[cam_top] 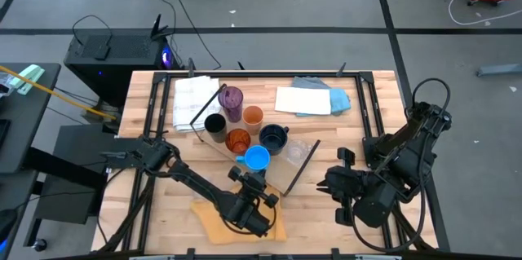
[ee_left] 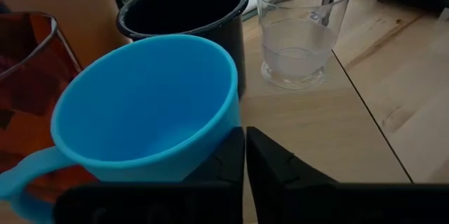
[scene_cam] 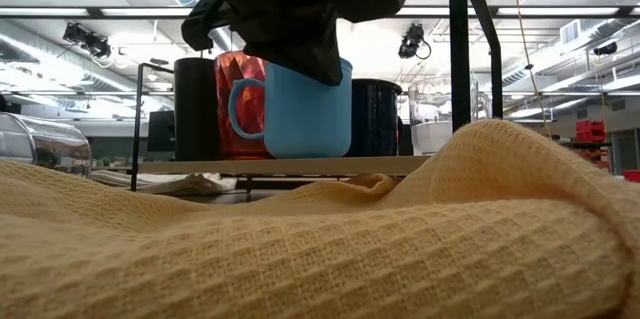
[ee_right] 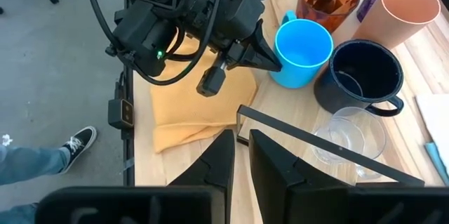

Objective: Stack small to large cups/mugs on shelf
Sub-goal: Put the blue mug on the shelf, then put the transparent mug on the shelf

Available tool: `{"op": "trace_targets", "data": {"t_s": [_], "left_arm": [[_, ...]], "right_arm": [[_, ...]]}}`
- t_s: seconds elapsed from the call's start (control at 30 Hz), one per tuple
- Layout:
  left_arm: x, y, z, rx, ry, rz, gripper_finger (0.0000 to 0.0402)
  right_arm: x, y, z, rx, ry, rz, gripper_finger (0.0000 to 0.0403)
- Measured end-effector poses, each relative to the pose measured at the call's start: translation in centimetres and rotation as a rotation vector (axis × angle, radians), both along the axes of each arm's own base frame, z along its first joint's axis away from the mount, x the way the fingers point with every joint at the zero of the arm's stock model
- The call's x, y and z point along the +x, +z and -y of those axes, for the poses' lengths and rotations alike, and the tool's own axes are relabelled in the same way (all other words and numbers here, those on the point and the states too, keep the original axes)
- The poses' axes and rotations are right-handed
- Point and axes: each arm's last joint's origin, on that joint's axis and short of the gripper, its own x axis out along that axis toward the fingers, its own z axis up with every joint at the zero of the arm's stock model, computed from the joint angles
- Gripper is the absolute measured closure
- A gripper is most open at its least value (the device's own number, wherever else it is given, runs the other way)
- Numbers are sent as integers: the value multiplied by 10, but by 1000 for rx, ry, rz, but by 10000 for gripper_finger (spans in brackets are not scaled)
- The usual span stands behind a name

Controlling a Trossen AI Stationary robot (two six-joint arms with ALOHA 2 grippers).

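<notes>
The shelf lies slantwise at the table's middle. On it stand the purple tumbler, light orange cup, black cup, amber ribbed cup, navy mug, bright blue mug and a clear glass. My left gripper is shut, at the blue mug's near side. My right gripper waits near the table's right front, open by a narrow gap and empty. My left gripper's shut fingertips stand at the bright blue mug's outer wall, below its rim on the near side. They come slanting from the table's near side. Whether they touch it I cannot tell. The mug stands upright on the shelf.
A yellow cloth lies under my left arm at the front edge. A white cloth lies at the back left, and white and blue cloths at the back right. The shelf's black rod runs in front of my right gripper.
</notes>
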Motion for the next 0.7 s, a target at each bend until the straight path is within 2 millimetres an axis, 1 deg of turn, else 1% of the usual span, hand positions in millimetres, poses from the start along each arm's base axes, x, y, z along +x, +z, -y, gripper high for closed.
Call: {"op": "trace_targets", "data": {"t_s": [0.27, 0.33, 0.43, 0.53, 0.57, 0.63, 0.7], "left_arm": [[-9, 2, 15, 10, -30, 31, 381], [-12, 5, 19, 12, -44, 36, 380], [-15, 16, 28, 5, -70, 46, 373], [-18, 34, 40, -18, -124, 15, 364], [-19, 43, 44, -47, -141, -3, 361], [-21, 66, 48, -112, -167, -68, 355], [-27, 96, 49, -196, -160, -102, 349]], "right_arm": [[-4, 0, -4, 6, 11, 3, 352], [-4, 0, -4, 9, 7, 3, 352], [-4, 0, -4, 11, 5, 3, 352], [-4, 0, -4, 11, 5, 4, 352], [-4, 0, -4, 11, 5, 4, 352], [-4, 0, -4, 12, 5, 6, 352], [-4, 0, -4, 10, 8, 7, 352]]}}
